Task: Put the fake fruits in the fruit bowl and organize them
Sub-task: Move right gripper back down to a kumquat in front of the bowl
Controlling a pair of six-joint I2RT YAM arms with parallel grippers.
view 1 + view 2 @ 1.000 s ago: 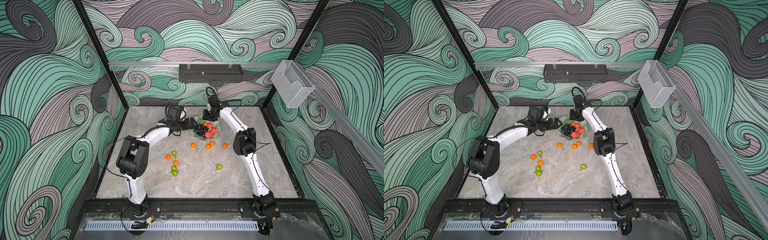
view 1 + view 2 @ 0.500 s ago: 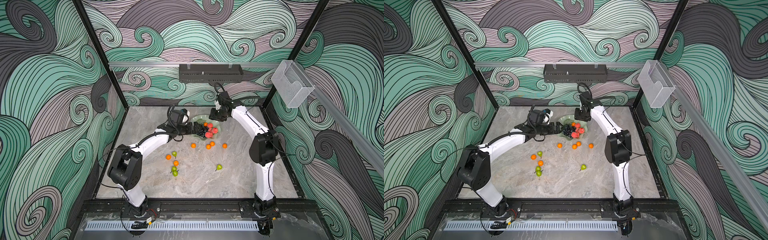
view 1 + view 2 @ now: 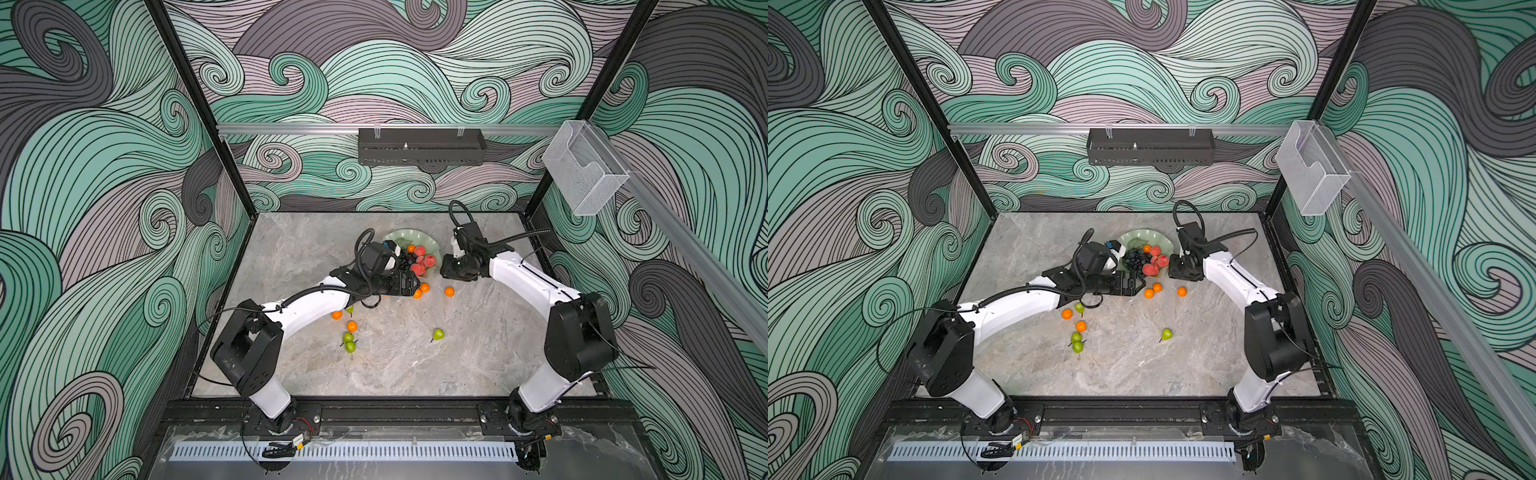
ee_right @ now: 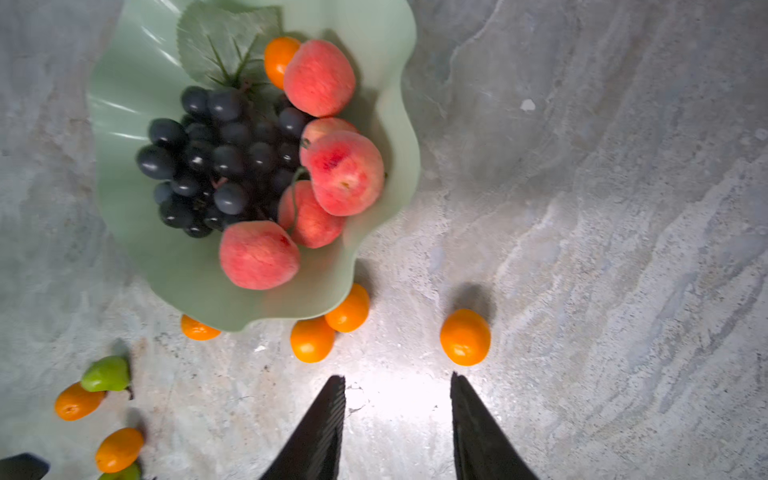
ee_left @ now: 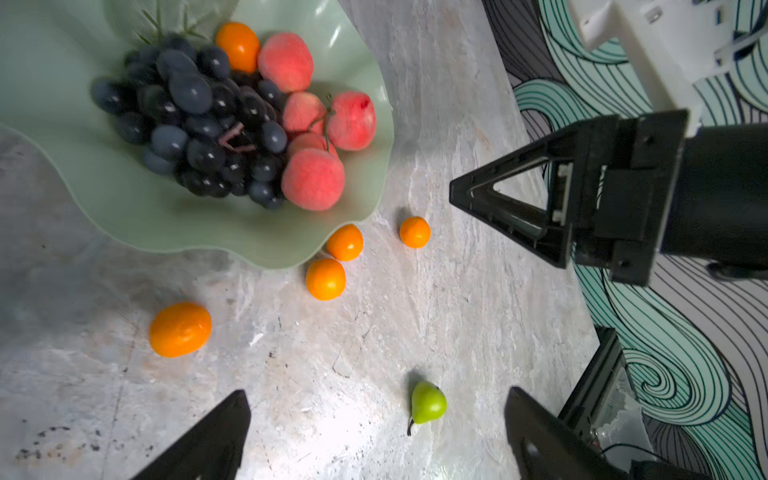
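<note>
The grey marbled tabletop [image 3: 457, 374] is spread under everything, and the pale mint-green scalloped fruit bowl [image 3: 411, 236] is seen towards its far end. The white-and-black left arm [image 3: 307, 309] is stretched up to the bowl's near-left side. The white-and-black right arm [image 3: 528, 282] is brought in on the bowl's right.

The left gripper [image 5: 378, 398] is spread wide with nothing caught in it, just outside the bowl's near rim. The right gripper [image 4: 397, 376] is parted too and empty, poised over bare table just off the bowl's rim.

Inside the bowl, the dark blue-black plastic grape bunch [image 4: 216, 166] is laid with its green leaf [image 4: 224, 37] towards the bowl's far side. Pinkish-red plastic peaches [image 4: 259, 253] are packed against it, and one round orange plastic orange [image 4: 280, 54] is tucked in beside them.

Outside, two oranges [image 4: 351, 307] are touching each other right at the bowl's near rim. A third orange [image 4: 197, 328] is in the open near that rim, and a fourth orange [image 4: 465, 336] is set a little apart. Well clear of the bowl, two more oranges [image 3: 352, 326] and small green plastic pears [image 3: 351, 347] are scattered, with one pear [image 3: 437, 333] left alone.
</note>
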